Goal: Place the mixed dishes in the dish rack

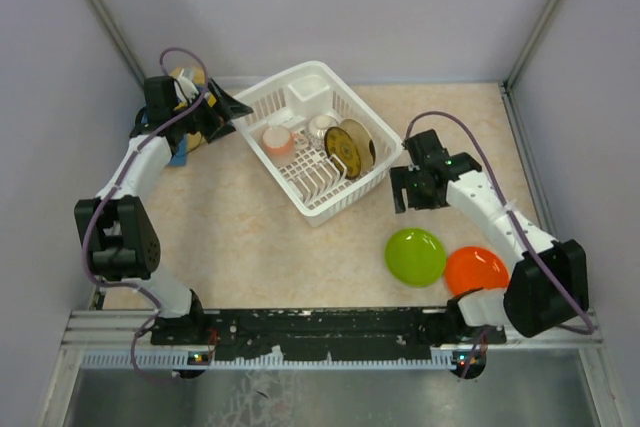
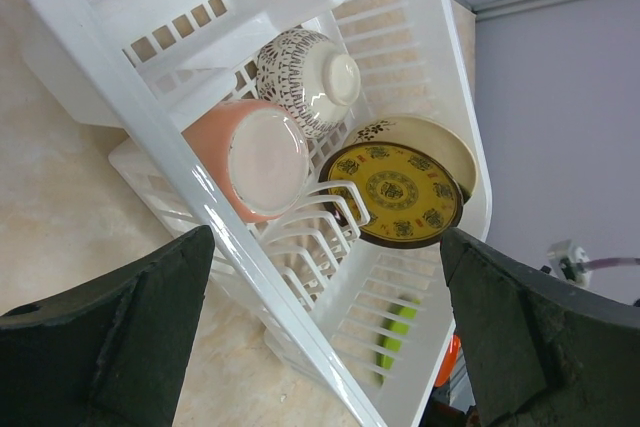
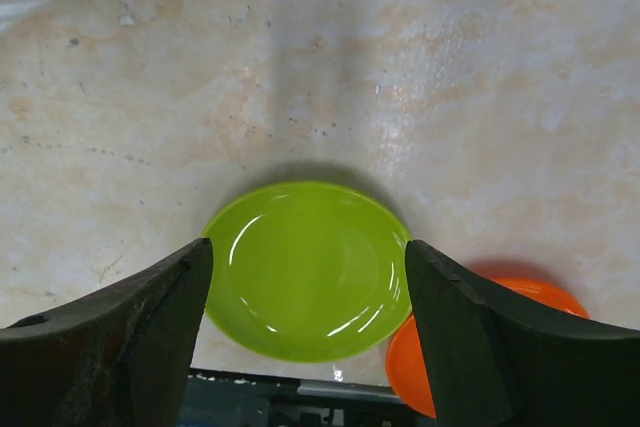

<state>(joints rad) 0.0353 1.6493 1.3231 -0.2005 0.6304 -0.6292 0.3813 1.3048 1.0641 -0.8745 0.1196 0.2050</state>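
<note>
Two pincers spread wide, both empty: left pincer (image 2: pixel 325 239) beside the dish rack (image 2: pixel 432 67), right pincer (image 3: pixel 308 247) over the lime-green plate (image 3: pixel 300 302).

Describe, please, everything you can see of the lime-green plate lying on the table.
The lime-green plate is round, shallow and plain, with a glossy surface that looks like plastic or glaze and shows bright reflections. It lies flat, right way up and empty, on the beige table, outside the dish rack, toward the right arm's side. The orange plate sits right beside it; whether their rims touch is unclear. Nothing grips it.
</note>
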